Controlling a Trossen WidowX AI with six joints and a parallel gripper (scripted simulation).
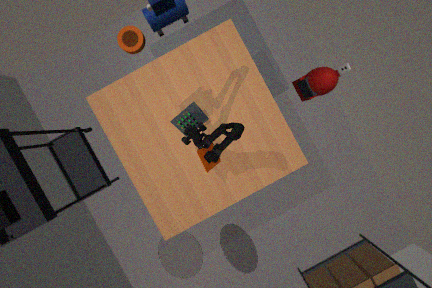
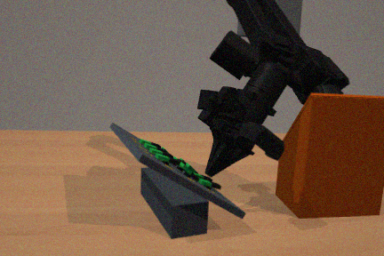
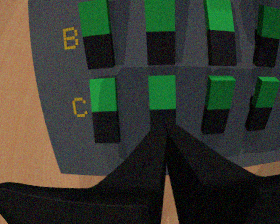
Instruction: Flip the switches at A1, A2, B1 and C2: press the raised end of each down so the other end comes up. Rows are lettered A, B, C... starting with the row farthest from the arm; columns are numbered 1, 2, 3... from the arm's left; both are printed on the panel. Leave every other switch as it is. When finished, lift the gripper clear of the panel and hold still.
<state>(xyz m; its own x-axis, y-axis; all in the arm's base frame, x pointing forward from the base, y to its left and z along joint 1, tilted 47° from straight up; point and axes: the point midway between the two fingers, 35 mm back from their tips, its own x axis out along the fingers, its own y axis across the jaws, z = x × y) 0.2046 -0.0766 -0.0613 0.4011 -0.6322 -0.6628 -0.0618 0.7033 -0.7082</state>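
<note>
The tilted grey panel (image 1: 198, 109) (image 2: 224, 203) (image 3: 53, 100) carries green-and-black switches. In the wrist view rows B and C show; row A is out of frame. Switch C2 (image 3: 162, 93) shows a bright green far half; my fingertips partly cover its black near half. C1 (image 3: 103, 95) is also bright green. B1 (image 3: 95, 19) and B2 (image 3: 160, 16) are cut by the top edge. C3 (image 3: 221, 92) and C4 (image 3: 266, 92) look darker green. My gripper (image 2: 210, 174) (image 3: 164, 131) is shut and empty, its tips close over C2's near end. Contact cannot be told.
The panel rests on a dark block (image 2: 188, 219). An orange block (image 1: 207, 164) (image 2: 340, 159) stands behind the gripper, under the arm's base. B3 (image 3: 220, 16) and B4 (image 3: 269, 22) lie right of B2. The wooden table (image 1: 140, 129) surrounds the panel.
</note>
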